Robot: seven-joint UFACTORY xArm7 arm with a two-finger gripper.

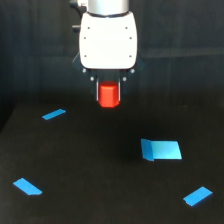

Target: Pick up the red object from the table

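Note:
The red object (108,95) is a small red-orange block held between the two thin fingers of my gripper (109,95). The gripper hangs from a white rounded body at the top centre of the exterior view. The block is lifted clear above the black table (100,170). The gripper is shut on the block, with a finger on each side of it.
Flat blue pieces lie on the table: a thin one (54,114) at the left, a larger folded one (161,149) at the right, one (27,186) at the lower left and one (198,196) at the lower right.

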